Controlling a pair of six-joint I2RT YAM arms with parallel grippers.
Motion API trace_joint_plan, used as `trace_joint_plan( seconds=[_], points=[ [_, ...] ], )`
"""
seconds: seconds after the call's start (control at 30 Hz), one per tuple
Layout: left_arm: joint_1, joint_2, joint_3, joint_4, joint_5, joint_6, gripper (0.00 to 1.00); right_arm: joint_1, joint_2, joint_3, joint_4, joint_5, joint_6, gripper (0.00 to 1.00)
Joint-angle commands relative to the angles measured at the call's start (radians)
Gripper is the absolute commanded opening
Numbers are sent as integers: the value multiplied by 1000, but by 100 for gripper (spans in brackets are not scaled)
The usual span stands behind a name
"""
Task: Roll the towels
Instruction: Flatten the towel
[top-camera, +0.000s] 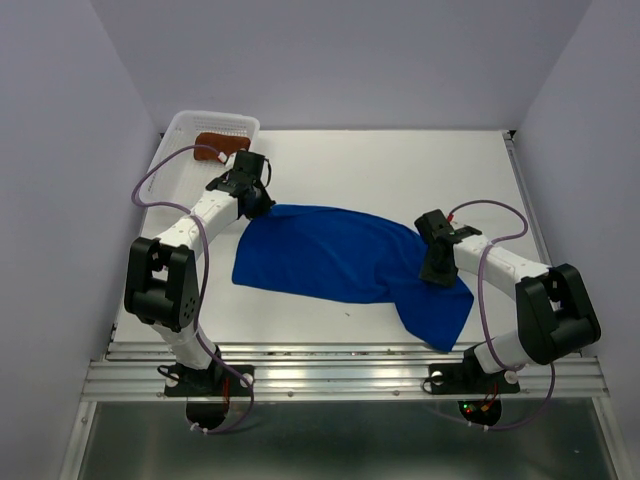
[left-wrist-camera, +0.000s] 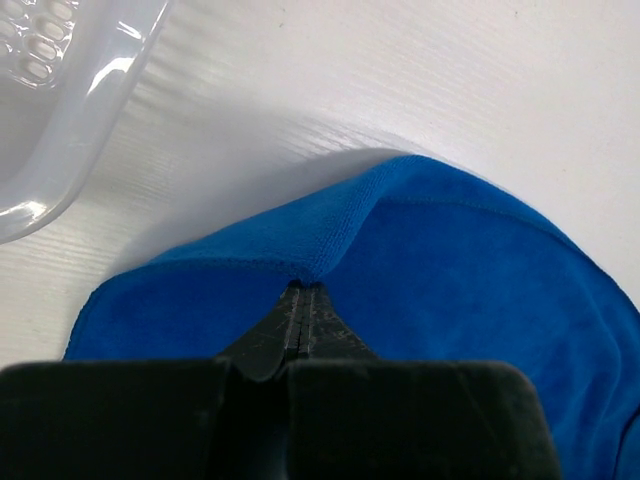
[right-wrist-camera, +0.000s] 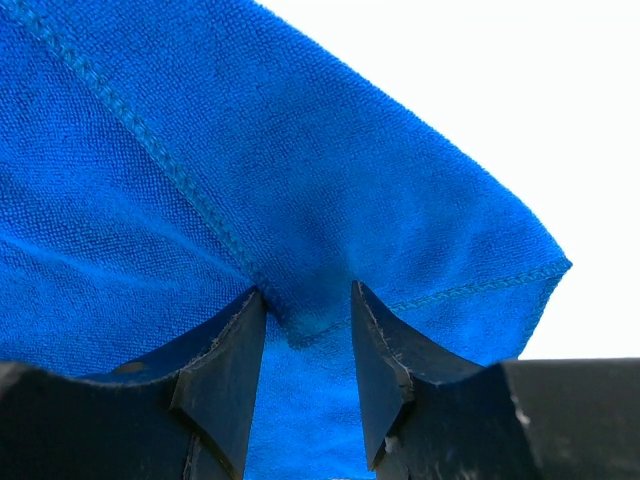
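The royal blue towel (top-camera: 330, 255) lies spread across the middle of the table, with one end trailing toward the near right. My left gripper (top-camera: 258, 203) is shut on its far left edge. In the left wrist view the closed tips (left-wrist-camera: 303, 290) pinch the hem of the blue towel (left-wrist-camera: 450, 280) into a small peak. My right gripper (top-camera: 437, 273) rests on the towel's right part. Its jaws (right-wrist-camera: 308, 290) stand apart, tips pressed into the blue towel (right-wrist-camera: 250, 130) beside a stitched hem, with a pucker between them. The rust-brown towel (top-camera: 221, 145) sits in the basket.
A white plastic mesh basket (top-camera: 185, 125) stands at the far left corner, just beyond the left gripper; its rim (left-wrist-camera: 60, 130) shows close by in the left wrist view. Pale walls enclose the table on three sides. A metal rail runs along the near edge.
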Motion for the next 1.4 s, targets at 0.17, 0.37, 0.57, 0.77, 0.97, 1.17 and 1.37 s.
trace_joint_plan(
  seconds=[0.17, 0.37, 0.57, 0.77, 0.97, 1.17, 1.37],
  points=[
    [10, -14, 22, -25, -38, 17, 0, -16, -33, 1, -9, 35, -14, 41],
    [11, -5, 25, -32, -49, 17, 0, -16, -52, 10, 7, 28, -41, 31],
    [13, -1, 28, -39, -60, 17, 0, -16, -38, 10, 7, 22, -59, 26],
    [19, -1, 31, -48, -78, 16, 0, -16, -64, 15, 7, 17, -80, 11],
    [30, 7, 36, -65, -101, 8, 0, -35, -107, 24, -36, 17, -102, 8],
    [45, 4, 42, -83, -143, -3, 0, -65, -153, 41, -50, -127, -172, 7],
    [60, -2, 54, -111, -206, -20, 0, -114, -190, 91, -143, -265, -264, 6]
  ],
)
